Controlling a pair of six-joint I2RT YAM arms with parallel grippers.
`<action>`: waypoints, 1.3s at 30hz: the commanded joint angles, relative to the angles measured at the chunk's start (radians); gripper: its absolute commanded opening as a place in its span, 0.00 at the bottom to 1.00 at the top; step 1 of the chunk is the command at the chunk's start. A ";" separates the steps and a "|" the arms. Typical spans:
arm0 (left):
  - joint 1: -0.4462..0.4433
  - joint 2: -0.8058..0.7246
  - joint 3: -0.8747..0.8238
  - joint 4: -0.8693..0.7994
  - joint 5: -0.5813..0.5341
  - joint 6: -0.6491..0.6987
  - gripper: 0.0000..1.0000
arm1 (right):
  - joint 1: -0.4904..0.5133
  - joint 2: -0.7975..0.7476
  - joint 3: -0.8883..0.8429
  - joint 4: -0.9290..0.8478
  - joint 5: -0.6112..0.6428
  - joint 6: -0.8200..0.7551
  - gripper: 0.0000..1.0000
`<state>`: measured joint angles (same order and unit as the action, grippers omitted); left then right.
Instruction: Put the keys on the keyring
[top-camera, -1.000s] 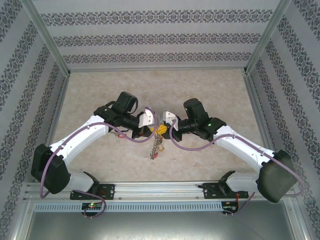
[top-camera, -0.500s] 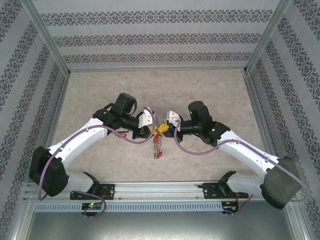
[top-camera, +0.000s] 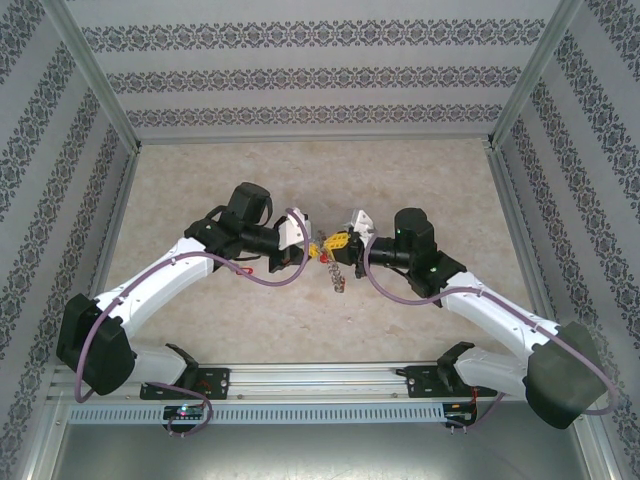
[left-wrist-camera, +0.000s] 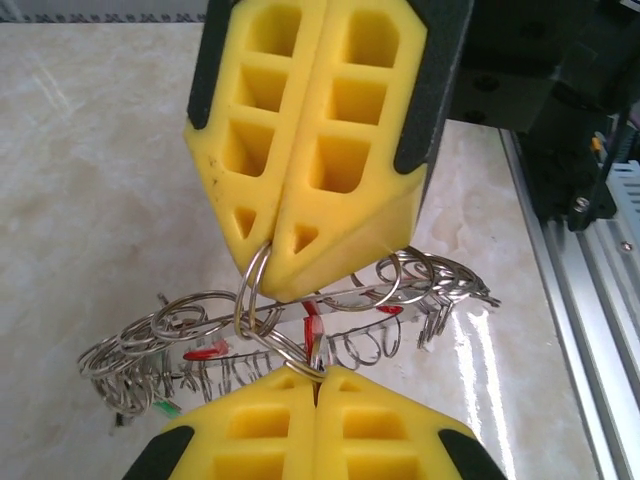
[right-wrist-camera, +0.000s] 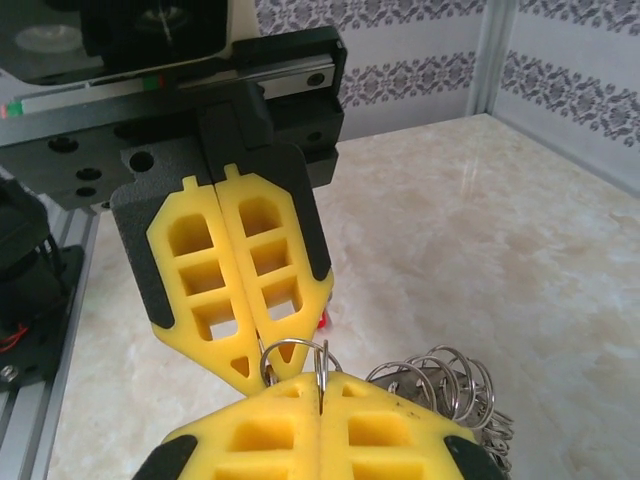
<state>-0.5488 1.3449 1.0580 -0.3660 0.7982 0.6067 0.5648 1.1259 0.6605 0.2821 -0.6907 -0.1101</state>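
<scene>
**You are holding the keyring up between both grippers, over the middle of the table.**
Your left gripper is pinching one of the small loops, its yellow jaws pressing flat together. Your right gripper is doing the same on a neighbouring loop, and the two are meeting almost tip to tip. The wreath of loops is hanging just under the fingertips, trailing toward the table's near edge. Keys with red tags are dangling among the loops.
</scene>
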 joint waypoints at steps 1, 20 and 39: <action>-0.005 -0.026 -0.025 0.119 -0.066 -0.071 0.13 | 0.017 -0.032 0.001 0.135 -0.008 0.057 0.00; -0.005 -0.079 -0.055 0.187 -0.118 -0.109 0.31 | 0.037 -0.006 0.028 0.091 -0.034 0.016 0.00; -0.037 -0.096 -0.131 0.234 -0.219 -0.076 0.00 | 0.076 -0.005 -0.072 0.505 0.235 0.249 0.00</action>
<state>-0.5568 1.2736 0.9630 -0.1646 0.6373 0.5156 0.6205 1.1267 0.5930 0.5488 -0.5480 0.0555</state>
